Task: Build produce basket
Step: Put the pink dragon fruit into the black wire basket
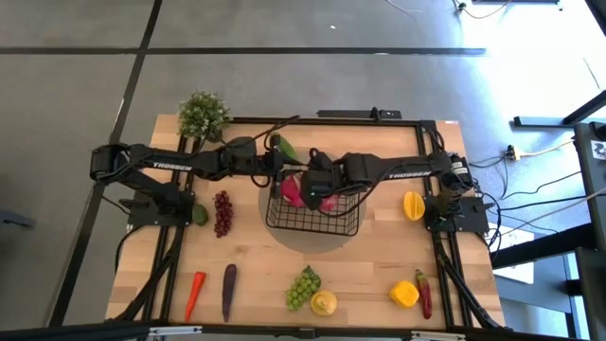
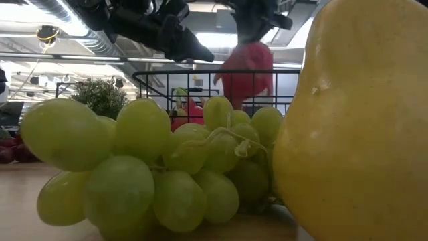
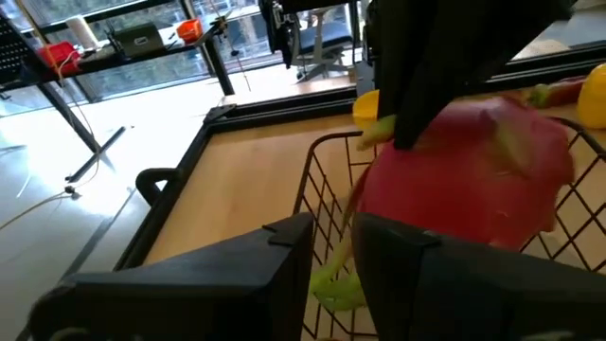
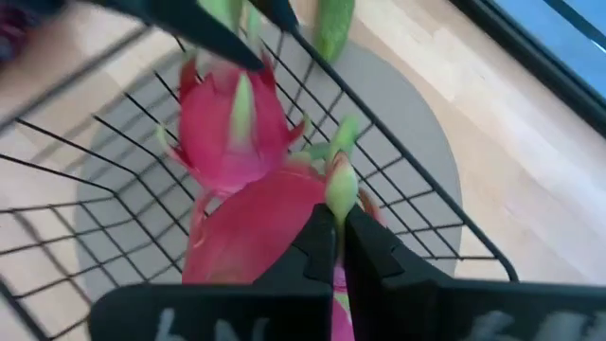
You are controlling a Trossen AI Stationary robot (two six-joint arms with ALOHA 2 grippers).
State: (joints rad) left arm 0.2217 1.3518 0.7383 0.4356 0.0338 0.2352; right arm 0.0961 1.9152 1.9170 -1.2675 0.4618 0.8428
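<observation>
Wooden table [image 1: 360,275] – light butcher-block top, fills centre of high view, black frame rail along edges. Bushy green potted plant [image 1: 203,115] at table's upper-left corner; same plant left of centre in low view [image 2: 101,94]. Grey round mat [image 4: 417,142] on tabletop, mid-frame. Grey floor [image 1: 76,85] around table, dark seams crossing. Cables [image 1: 544,185] at right edge – trailing over floor. Shelving with orange item [image 3: 189,28] in upper left of left wrist view.

Black wire basket [image 1: 312,220] mid-table holds one pink dragon fruit [image 4: 232,118].
</observation>
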